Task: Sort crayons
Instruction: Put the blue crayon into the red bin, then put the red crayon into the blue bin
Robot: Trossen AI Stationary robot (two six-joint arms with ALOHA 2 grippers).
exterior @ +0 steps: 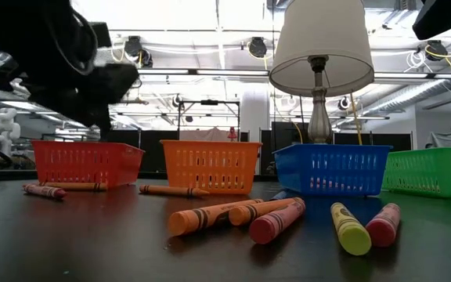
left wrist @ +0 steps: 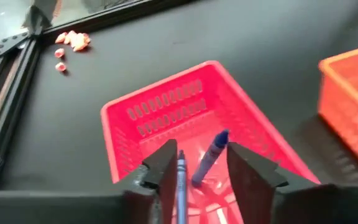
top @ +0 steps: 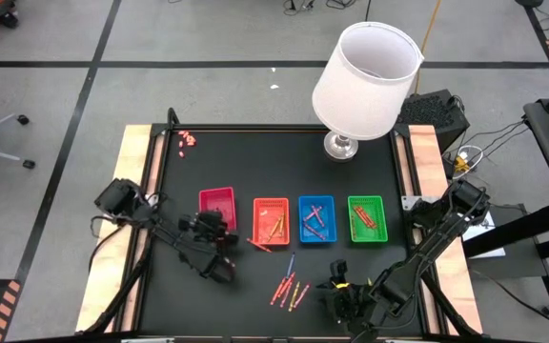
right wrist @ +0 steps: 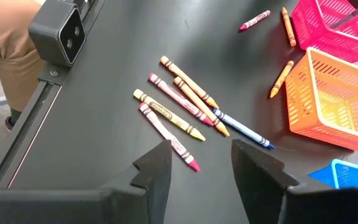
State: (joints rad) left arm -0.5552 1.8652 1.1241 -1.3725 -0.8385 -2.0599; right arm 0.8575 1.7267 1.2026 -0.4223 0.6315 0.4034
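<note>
Left gripper [left wrist: 201,171] over red tray [left wrist: 160,109], fingers parted, blue crayon [left wrist: 210,155] loose between them above tray. Right gripper [right wrist: 201,165] fingers open, empty, above loose crayons [right wrist: 179,102] on counter [right wrist: 117,68].

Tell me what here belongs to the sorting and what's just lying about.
Job:
loose crayons
blue crayon between the left gripper's open jaws
red tray
orange tray
blue tray
green tray

Lying about:
lamp
pink bits
</note>
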